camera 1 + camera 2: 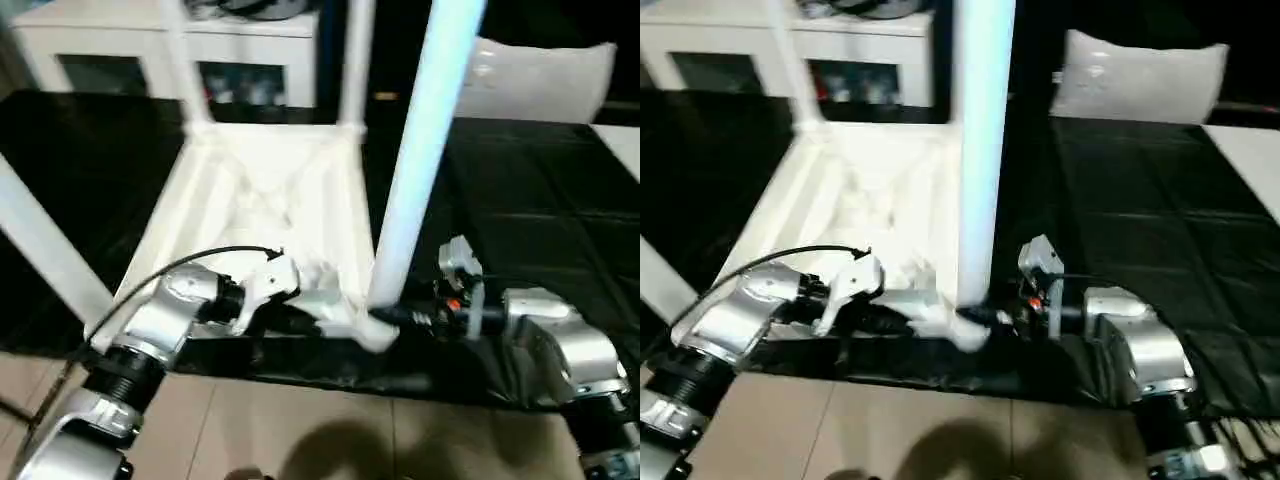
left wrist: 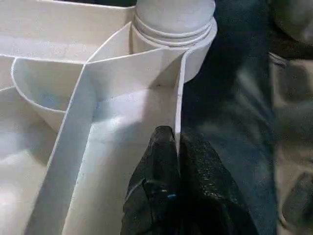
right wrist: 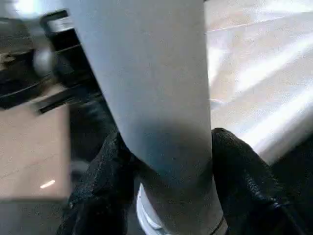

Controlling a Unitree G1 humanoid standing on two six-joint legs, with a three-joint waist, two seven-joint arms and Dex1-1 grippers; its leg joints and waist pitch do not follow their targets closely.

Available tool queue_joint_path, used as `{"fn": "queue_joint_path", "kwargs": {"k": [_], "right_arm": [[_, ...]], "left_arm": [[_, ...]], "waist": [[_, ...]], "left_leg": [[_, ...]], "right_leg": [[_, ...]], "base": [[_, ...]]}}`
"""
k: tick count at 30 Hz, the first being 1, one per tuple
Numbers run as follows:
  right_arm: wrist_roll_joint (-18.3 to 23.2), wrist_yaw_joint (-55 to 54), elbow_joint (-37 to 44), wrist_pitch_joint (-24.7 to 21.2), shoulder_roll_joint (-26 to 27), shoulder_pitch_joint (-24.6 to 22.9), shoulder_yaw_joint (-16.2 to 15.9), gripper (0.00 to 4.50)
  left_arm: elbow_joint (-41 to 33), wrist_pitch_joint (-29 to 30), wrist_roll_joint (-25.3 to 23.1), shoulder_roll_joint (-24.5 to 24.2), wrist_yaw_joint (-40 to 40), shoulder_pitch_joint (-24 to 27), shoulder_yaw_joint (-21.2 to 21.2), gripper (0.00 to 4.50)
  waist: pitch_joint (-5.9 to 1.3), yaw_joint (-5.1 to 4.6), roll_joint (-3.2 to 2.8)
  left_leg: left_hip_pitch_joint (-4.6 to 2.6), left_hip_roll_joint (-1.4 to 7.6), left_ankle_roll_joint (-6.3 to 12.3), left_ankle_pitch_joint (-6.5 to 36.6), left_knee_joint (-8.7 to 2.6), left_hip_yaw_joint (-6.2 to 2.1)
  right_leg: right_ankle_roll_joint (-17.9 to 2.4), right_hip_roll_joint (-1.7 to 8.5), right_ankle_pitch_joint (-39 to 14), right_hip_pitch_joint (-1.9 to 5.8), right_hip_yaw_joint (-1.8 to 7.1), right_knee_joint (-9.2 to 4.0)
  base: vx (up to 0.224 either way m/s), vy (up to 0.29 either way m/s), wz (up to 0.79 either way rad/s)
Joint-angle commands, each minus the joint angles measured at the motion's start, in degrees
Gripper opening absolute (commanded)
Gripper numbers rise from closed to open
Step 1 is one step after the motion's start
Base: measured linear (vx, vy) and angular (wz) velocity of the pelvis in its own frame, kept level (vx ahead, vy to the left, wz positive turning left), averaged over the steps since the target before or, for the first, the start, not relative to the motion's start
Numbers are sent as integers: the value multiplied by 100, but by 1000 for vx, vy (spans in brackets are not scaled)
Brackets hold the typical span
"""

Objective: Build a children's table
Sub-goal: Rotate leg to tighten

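Nearest, right gripper [image 3: 166, 196] clasps the last leg [image 1: 420, 160] in its corner socket [image 2: 176, 29] while left gripper [image 2: 171, 161] pinches the table top [image 1: 270, 190] wall; seating remains.

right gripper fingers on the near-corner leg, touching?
Touching. Right wrist view: both black fingers press against opposite sides of the white leg, no gap.

Upturned table top [image 1: 260, 190] on the work surface [image 1: 540, 220]

A leg [image 1: 425, 150] stands in its near right corner; a cabinet [image 1: 120, 50] lies behind.
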State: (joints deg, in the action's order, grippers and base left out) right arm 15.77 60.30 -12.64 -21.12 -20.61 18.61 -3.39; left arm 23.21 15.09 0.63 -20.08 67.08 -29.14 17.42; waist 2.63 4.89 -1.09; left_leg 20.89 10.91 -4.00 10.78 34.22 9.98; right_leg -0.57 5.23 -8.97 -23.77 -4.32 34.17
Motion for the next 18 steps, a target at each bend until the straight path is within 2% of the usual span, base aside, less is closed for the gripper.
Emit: {"fn": "queue_joint_path", "kwargs": {"k": [1, 2, 3, 4, 6, 7, 9, 10, 11, 12, 13, 17, 18], "right_arm": [[-227, -908, -216, -259, 687, 136, -379, 198], [-232, -929, -222, -261, 696, 140, -375, 198], [-310, -1384, -387, -327, 898, 255, -275, 198], [-356, -1734, -538, -385, 1048, 358, -194, 196], [-379, -1911, -610, -417, 1124, 409, -153, 196], [-397, -3018, -1089, -530, 1591, 762, 225, 196], [-406, -3695, -1423, -513, 1892, 1014, 461, 196], [-459, -3735, -1483, -386, 1932, 1063, 426, 196], [-543, -3748, -1501, -170, 1999, 1084, 418, 231], [-561, -3750, -1501, -137, 2008, 1087, 414, 252], [-609, -3769, -1497, -66, 2031, 1088, 413, 266], [-658, -3698, -1425, 103, 2003, 1022, 422, 286], [-655, -3652, -1386, 165, 1968, 989, 426, 311]], "left_arm": [[-434, 239, 171, 632, -662, -174, -71, 0], [-432, 244, 168, 639, -673, -176, -72, 0], [-377, 357, 131, 777, -893, -229, -93, 0], [-320, 442, 113, 882, -1053, -282, -111, 0], [-293, 488, 105, 934, -1135, -308, -119, 0], [-25, 604, -21, 1320, -1896, -538, -261, 0], [139, 682, -139, 1595, -2443, -698, -343, 0], [167, 667, -202, 1653, -2568, -733, -327, 0], [145, 638, -282, 1696, -2614, -744, -275, 0], [138, 637, -292, 1702, -2613, -743, -265, 0], [100, 650, -309, 1714, -2603, -730, -245, 0], [-27, 682, -351, 1652, -2515, -646, -179, 0], [-51, 681, -355, 1618, -2481, -621, -166, 0]], "waist": [[-324, -21, 86], [-319, -49, 88], [-327, -105, 98], [-319, -167, 74], [-329, -191, 74], [-328, -245, 54], [-357, -276, 33], [-370, -271, 36], [-377, -250, 43], [-376, -245, 47], [-395, -222, 52], [-398, -185, 57], [-393, -178, 50]], "left_leg": [[16, 144, 53, 1397, -462, -70], [11, 135, 53, 1398, -458, -67], [18, 108, 51, 1414, -444, -77], [18, 107, 62, 1437, -442, -76], [0, 103, 80, 1468, -432, -81], [5, 106, 105, 1441, -441, -75], [-9, 104, 29, 1400, -428, -86], [-2, 102, 39, 1326, -427, -81], [11, 122, 104, 1191, -426, -72], [25, 128, 142, 1177, -424, -65], [33, 117, 242, 1064, -411, -52], [41, 122, 395, 794, -402, -34], [39, 127, 399, 803, -404, -34]], "right_leg": [[-604, 314, -2853, 320, 192, -522], [-587, 316, -2924, 298, 190, -541], [-520, 309, -3073, 312, 164, -561], [-511, 300, -3119, 287, 170, -578], [-495, 294, -3143, 280, 160, -592], [-567, 266, -2928, 261, 173, -576], [-669, 270, -2731, 264, 168, -541], [-700, 269, -2585, 279, 173, -544], [-813, 262, -2125, 293, 192, -505], [-863, 264, -1969, 294, 196, -487], [-963, 272, -1668, 328, 202, -452], [-1117, 274, -1268, 353, 208, -410], [-1124, 277, -1290, 354, 208, -411]], "base": [[0, 0, 0], [0, 0, 0], [0, 0, 0], [0, 0, 0], [0, 0, 0], [0, 0, 0], [0, 0, 0], [0, 0, 0], [0, 0, 0], [0, 0, 0], [0, 0, 0], [0, 0, 0], [0, 0, 0]]}}
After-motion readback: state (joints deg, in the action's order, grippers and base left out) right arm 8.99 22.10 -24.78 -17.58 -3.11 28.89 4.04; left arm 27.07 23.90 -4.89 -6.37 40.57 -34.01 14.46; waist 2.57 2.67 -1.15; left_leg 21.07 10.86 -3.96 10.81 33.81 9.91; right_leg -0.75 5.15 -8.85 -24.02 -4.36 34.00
